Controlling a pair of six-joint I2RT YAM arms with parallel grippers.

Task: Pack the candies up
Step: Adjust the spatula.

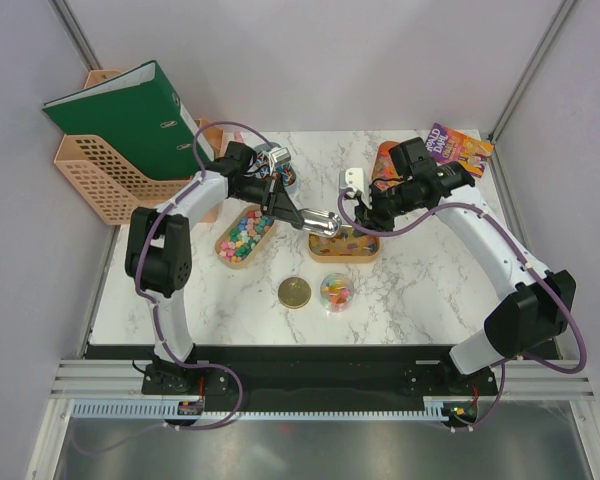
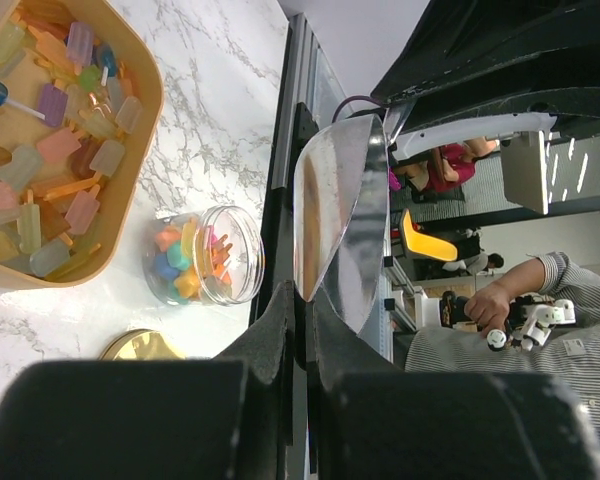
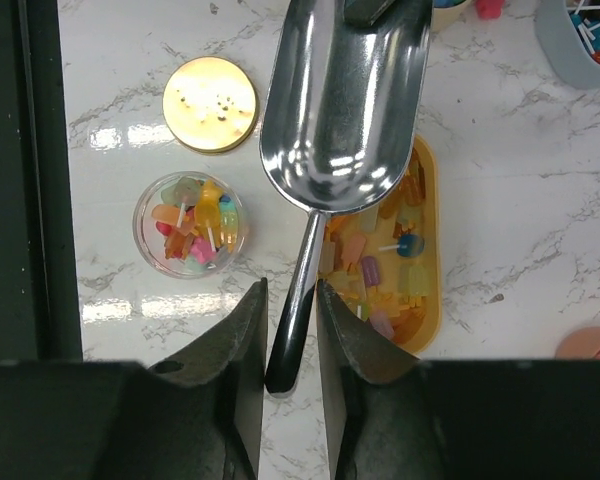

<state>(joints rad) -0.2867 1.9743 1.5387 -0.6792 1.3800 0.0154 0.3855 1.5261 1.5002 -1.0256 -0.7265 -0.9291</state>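
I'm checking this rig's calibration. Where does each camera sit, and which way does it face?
Top external: above and behind the robot, looking down at the marble table; the left arm and right arm show, bases included.
Left wrist: on the left arm, looking past the scoop toward the near table edge; the left end effector shows.
Right wrist: on the right arm, looking straight down; the right end effector shows astride the scoop handle.
Shared: both wrist views show the candy jar and gold lid.
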